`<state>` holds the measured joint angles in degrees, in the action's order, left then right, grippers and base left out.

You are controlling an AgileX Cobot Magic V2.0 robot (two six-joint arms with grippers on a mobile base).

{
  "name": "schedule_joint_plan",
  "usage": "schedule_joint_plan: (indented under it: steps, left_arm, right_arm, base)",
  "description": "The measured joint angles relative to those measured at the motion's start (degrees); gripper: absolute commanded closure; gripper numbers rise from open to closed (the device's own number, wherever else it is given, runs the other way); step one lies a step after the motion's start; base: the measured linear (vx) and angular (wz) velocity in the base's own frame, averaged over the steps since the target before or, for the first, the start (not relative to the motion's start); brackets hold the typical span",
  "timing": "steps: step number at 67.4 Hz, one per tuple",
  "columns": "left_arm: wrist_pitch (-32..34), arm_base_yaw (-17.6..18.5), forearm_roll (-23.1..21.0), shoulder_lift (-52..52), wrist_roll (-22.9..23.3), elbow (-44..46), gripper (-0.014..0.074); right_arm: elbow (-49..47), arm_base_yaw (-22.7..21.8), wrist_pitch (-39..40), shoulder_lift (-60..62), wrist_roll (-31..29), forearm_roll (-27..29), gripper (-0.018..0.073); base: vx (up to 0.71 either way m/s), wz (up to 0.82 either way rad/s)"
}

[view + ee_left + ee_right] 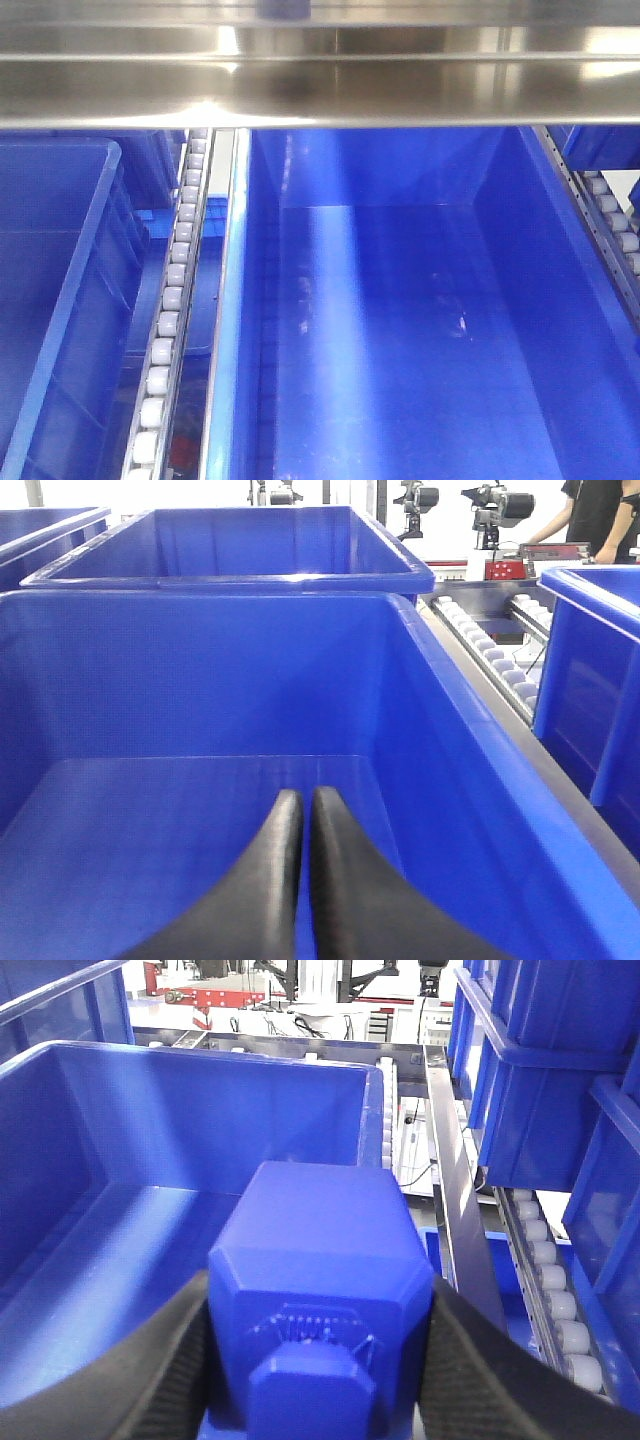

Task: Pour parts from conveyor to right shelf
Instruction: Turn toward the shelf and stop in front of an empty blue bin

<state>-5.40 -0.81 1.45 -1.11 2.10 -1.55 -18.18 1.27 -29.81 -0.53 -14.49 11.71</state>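
Bright workshop backdrop: person in black (598, 515) at a red console (528, 558), tripod-mounted cameras (497, 505), red machine frame (205, 997), cables.

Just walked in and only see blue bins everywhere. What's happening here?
A two-armed robot is moving a part to a shelf. Its right gripper is shut on a small blue brick, held above an open blue bin on the roller rack. The left gripper is shut with nothing in it, hanging over another bin. The front view looks down into a bin under a steel rail, and no brick shows in it, so the part has not been dropped yet.
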Motion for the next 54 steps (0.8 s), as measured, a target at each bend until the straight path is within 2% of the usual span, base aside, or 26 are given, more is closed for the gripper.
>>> schedule_joint_plan:
  steps: [54]
  left_arm:
    - [0.0,0.0,0.0,0.0,0.0,0.0,0.0603]
  right_arm:
    - [0.0,0.0,0.0,0.0,0.0,0.0,0.0512]
  base:
    - [0.0,0.0]
